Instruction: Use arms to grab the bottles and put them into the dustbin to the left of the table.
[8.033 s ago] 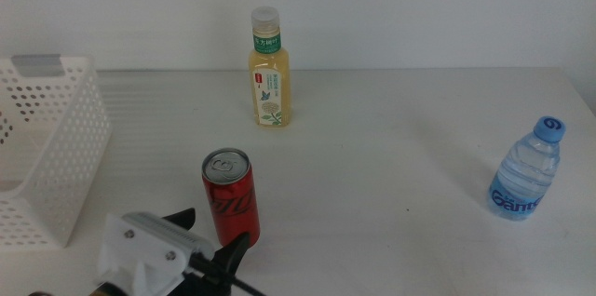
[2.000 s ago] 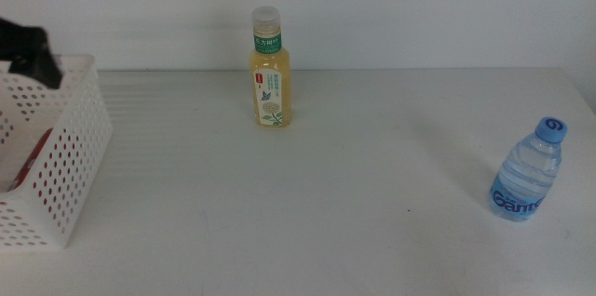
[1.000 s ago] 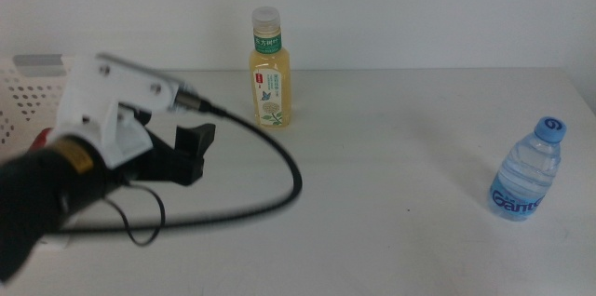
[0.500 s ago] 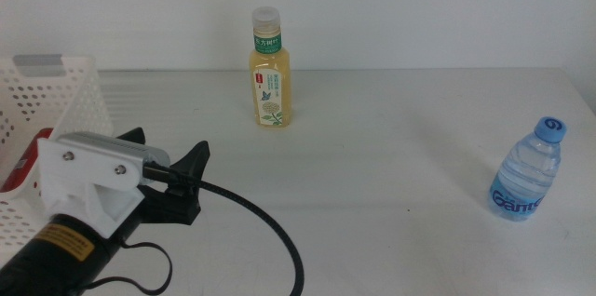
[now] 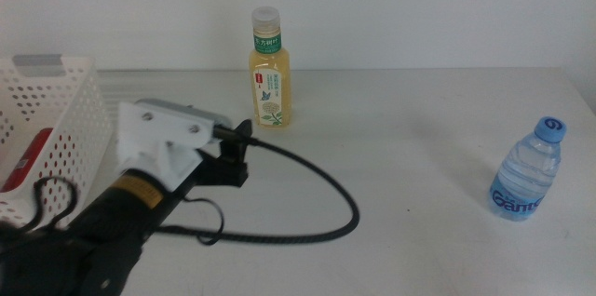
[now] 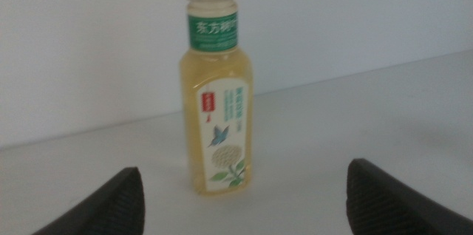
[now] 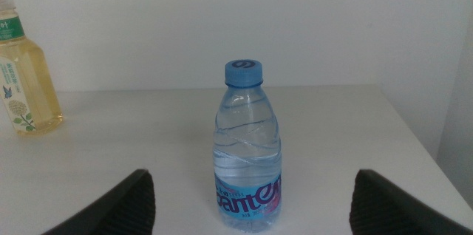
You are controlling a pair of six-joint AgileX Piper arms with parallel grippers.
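The yellow-drink bottle (image 5: 269,73) stands upright at the back of the table (image 5: 391,166). My left gripper (image 5: 235,154) is just in front of it and slightly to its left, not touching. In the left wrist view the bottle (image 6: 218,102) stands beyond the wide-apart jaws of that gripper (image 6: 244,202), which is open and empty. The blue-capped water bottle (image 5: 526,170) stands at the right edge. The right wrist view shows this bottle (image 7: 247,154) ahead of the open right gripper (image 7: 251,183). The red can (image 5: 28,158) lies inside the dustbin (image 5: 65,114) on the left.
The left arm's thick black cable (image 5: 317,222) loops over the middle of the table. The yellow bottle (image 7: 26,80) also shows far off in the right wrist view. The right arm is out of the middle view.
The left gripper has swung from the dustbin side forward and right toward the yellow bottle. The red can, on the table earlier, now lies in the dustbin.
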